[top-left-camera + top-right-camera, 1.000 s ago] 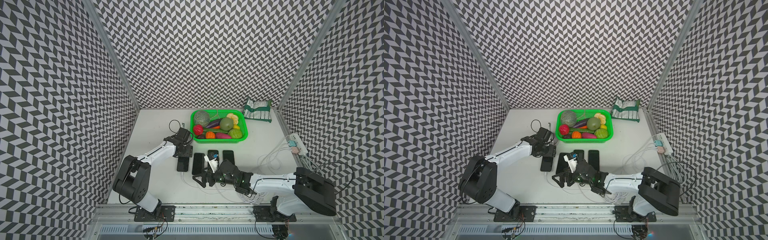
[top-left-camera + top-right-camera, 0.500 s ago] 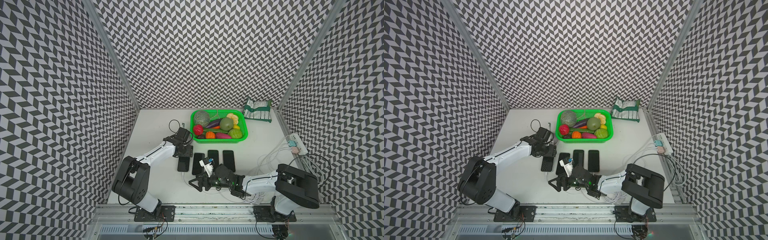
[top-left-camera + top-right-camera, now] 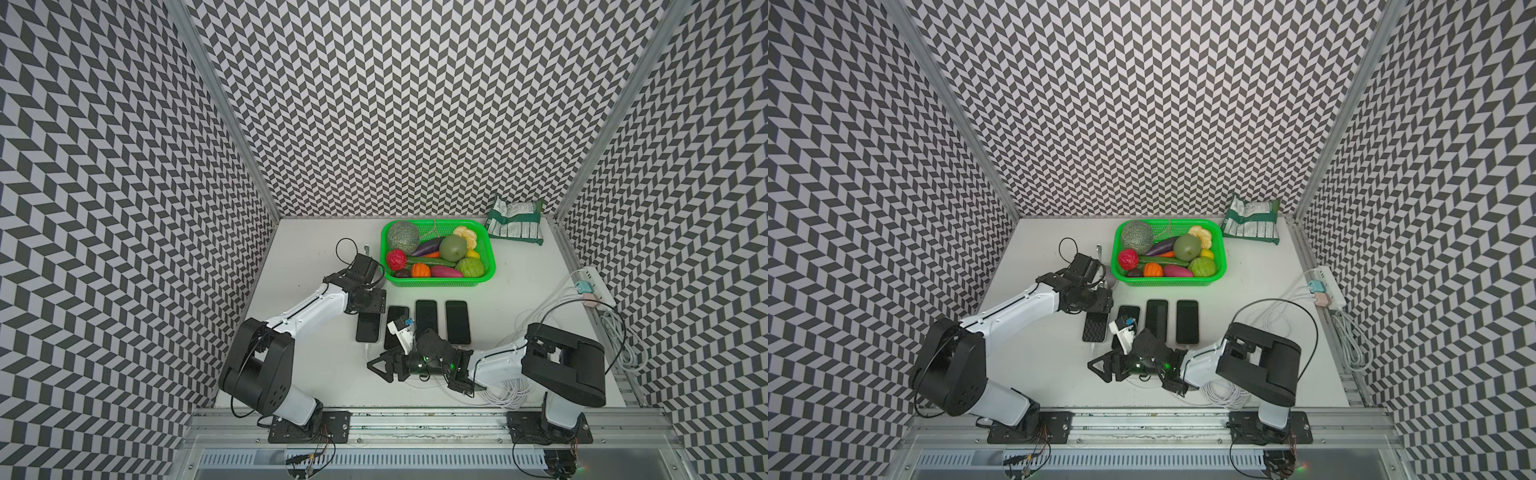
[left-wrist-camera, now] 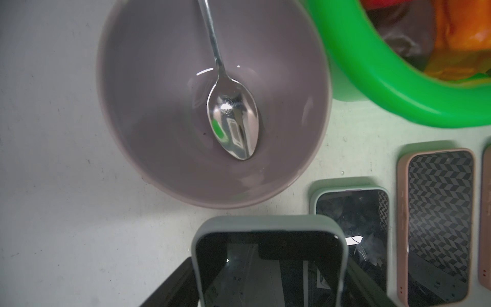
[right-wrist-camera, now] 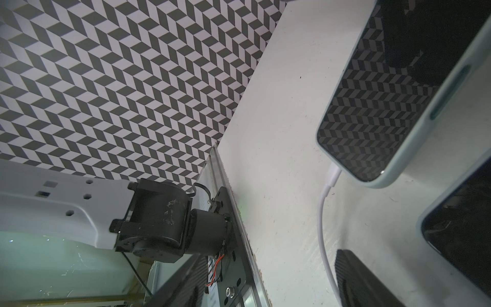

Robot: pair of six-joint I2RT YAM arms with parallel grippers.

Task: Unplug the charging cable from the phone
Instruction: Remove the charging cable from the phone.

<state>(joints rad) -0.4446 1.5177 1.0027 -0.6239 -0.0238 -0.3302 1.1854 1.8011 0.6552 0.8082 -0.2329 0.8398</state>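
Charging cable (image 5: 322, 212): thin, white, limp, seated by its plug (image 5: 334, 173) in the near end of the phone (image 5: 385, 106). Judged light and soft along its run; the cord would stretch or slip under a pull. The short moulded plug is the only stiff part and the proper hold, drawn straight toward the near edge, in line with the phone.

Phone: leftmost of four in a row at mid worktop (image 3: 332, 365), flat, screen up, pale green case. Judged rigid, smooth, and light enough to slide unless restrained.

Left claw (image 3: 368, 308): closed on the phone's far end, across the case sides, per the left wrist view.

Right claw (image 3: 385, 369): low at the phone's near end, jaws apart, nothing clamped; in the right wrist view the cord runs just beside one finger (image 5: 356, 281).

Change from a second ago: the right claw has shifted left and nearer, from the middle phones to this cable, its elbow folding in. Left arm and phone unchanged.

Surroundings: grey bowl (image 4: 148, 164) with spoon (image 4: 233, 114) just far of the phone; green basket (image 3: 438, 283) far right of it.
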